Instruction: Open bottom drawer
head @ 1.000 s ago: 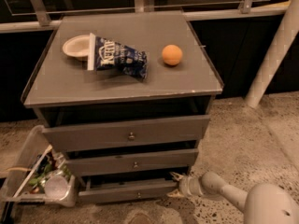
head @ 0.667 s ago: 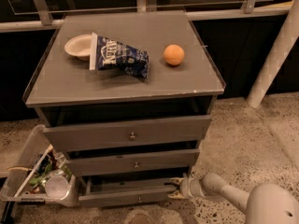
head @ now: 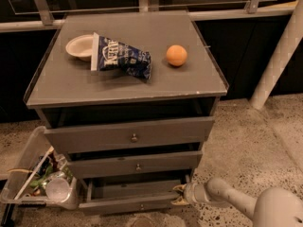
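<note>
At the foot of the cabinet, the bottom drawer (head: pixel 128 203) sits pulled partly out, its inside showing. The pincer (head: pixel 179 195) is at the drawer's 3 o'clock end, fingers closed on the front's right corner. An orange (head: pixel 176 55) rests on the worktop (head: pixel 142 86).

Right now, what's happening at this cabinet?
A robot arm reaches in low from the right, its gripper at the right end of the bottom drawer, which stands pulled partway out. The two drawers above look only slightly out. A bowl, a chip bag and an orange sit on top.
</note>
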Robot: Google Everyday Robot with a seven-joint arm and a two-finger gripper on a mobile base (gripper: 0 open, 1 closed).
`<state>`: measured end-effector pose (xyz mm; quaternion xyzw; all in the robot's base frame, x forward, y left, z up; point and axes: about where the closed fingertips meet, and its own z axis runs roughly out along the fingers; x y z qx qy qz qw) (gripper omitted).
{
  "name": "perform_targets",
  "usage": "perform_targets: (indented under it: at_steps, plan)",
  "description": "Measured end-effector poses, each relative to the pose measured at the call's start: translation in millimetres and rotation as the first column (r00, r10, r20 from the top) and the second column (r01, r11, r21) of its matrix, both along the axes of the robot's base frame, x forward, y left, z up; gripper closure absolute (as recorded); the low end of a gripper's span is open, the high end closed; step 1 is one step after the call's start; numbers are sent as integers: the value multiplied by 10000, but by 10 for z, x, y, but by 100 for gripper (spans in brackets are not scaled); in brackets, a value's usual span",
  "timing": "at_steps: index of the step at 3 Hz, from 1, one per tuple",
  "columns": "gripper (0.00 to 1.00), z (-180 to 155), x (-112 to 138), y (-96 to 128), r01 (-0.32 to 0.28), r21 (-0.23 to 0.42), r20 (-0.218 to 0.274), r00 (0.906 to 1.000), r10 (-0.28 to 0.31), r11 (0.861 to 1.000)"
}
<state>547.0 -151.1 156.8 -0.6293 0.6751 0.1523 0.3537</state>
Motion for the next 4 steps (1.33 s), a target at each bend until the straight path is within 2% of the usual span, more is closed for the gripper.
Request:
perform_targets:
  at_steps: [2,3,4]
  plan:
    - [100,30,-133,-25,-29,17,-39,10000,29,10000]
    - [82,30,-133,-25,-29,17,-39,10000,29,10000]
    - [59,29,-133,-24,-30,17,-40,10000,30,10000]
